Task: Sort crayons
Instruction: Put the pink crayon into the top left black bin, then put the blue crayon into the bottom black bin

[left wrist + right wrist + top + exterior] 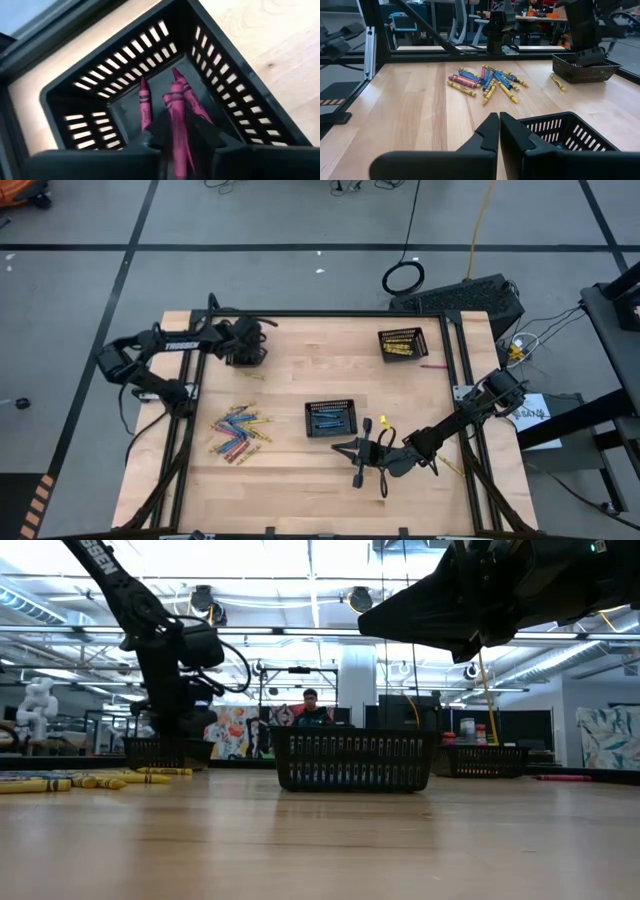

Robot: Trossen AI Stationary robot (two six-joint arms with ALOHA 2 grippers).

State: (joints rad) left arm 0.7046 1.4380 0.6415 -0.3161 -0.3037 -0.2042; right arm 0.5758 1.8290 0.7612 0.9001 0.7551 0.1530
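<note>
My left gripper (pixel 246 350) reaches down into the black mesh tray (pixel 100 75) at the table's far left and is opening to let go of a pink crayon (pixel 176 120). Other pink crayons (pixel 144 102) lie on that tray's floor. My right gripper (pixel 498 120) is shut and empty, hovering near the table's near edge (pixel 345 448), beside the middle tray (pixel 330 418), which holds blue crayons. A loose pile of blue, pink and yellow crayons (pixel 240 432) lies on the table to the left. A third tray (pixel 402 342) at the far right holds yellow crayons. My left gripper is releasing the pink crayon's shaft (pixel 175 107) from between its two fingers. The fingers come from above, pointing down into the tray, and the crayon runs along them with one end sticking out past the fingertips. I cannot tell whether that end touches the tray floor.
A single pink crayon (pixel 432 366) lies near the yellow tray, and a yellow crayon (pixel 250 375) lies near the far-left tray. A black frame (pixel 455 350) borders the table. A person (pixel 312 710) sits beyond it.
</note>
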